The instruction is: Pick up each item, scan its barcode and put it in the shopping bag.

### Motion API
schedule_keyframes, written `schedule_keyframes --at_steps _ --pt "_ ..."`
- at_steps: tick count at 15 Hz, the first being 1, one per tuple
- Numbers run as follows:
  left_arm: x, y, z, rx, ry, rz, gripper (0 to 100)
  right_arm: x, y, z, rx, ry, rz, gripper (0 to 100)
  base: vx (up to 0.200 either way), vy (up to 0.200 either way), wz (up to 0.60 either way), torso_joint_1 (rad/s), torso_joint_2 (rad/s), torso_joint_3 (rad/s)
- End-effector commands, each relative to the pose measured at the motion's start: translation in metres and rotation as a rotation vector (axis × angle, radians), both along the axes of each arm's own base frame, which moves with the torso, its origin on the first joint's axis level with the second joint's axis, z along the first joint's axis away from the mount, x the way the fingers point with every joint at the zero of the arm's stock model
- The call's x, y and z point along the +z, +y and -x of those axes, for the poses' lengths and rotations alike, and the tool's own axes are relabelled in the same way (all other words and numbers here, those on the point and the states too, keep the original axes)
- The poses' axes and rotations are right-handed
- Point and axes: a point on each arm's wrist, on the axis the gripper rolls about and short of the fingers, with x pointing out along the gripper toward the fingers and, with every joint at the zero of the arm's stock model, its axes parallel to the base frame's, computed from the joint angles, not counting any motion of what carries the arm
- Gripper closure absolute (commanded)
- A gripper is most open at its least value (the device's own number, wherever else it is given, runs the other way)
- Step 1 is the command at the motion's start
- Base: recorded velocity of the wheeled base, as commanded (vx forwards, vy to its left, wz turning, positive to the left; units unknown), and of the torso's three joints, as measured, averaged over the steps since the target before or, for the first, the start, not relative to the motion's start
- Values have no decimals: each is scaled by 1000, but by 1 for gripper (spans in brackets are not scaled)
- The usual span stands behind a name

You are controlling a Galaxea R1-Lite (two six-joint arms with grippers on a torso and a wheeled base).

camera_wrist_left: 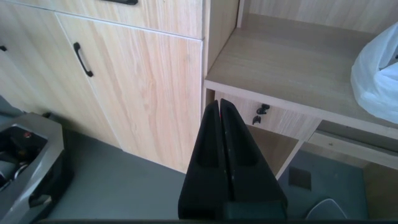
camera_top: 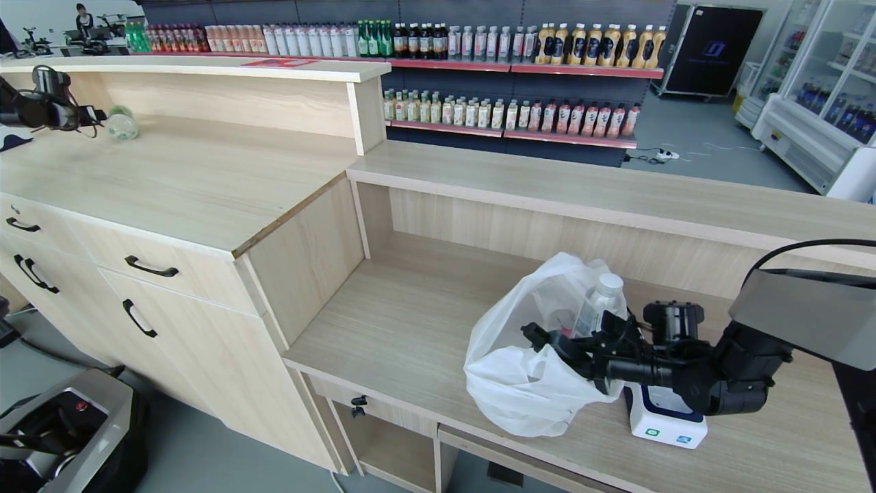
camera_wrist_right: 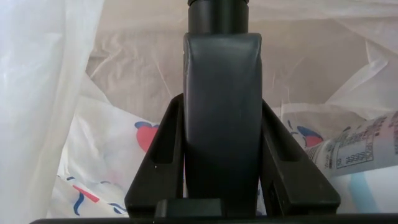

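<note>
The dark bottle [camera_wrist_right: 221, 56] sat clamped in the jaws of the right gripper [camera_wrist_right: 221, 106] inside the mouth of the white shopping bag [camera_top: 506, 397] on the lower counter [camera_top: 397, 322], so it probably only needed releasing. The bag also held a clear white-capped bottle [camera_top: 601, 301], and the scanner [camera_top: 667, 424] stood just beside it. A pale green bottle [camera_top: 122, 124] lay well apart on the upper counter [camera_top: 178, 178], seemingly left to do, while the left gripper [camera_wrist_left: 219, 106] hung high by the cabinet [camera_wrist_left: 143, 87], jaws pressed together on nothing
</note>
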Motion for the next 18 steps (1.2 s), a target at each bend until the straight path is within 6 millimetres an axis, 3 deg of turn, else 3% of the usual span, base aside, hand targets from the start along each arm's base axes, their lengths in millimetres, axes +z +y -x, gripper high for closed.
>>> schedule_keyframes --at_steps 1,10,11,18 --pt "0 0 0 1 0 1 100 0 0 1 1 2 -1 100 0 0 0 0 0 0" --pt "0 0 0 1 0 1 100 -4 0 5 5 13 7 100 0 0 0 0 0 0" --pt "0 0 0 1 0 1 100 -5 0 6 6 15 8 0 0 0 0 0 0 0" --pt "0 0 0 1 0 1 100 1 0 7 11 -1 8 0 0 0 0 0 0 0"
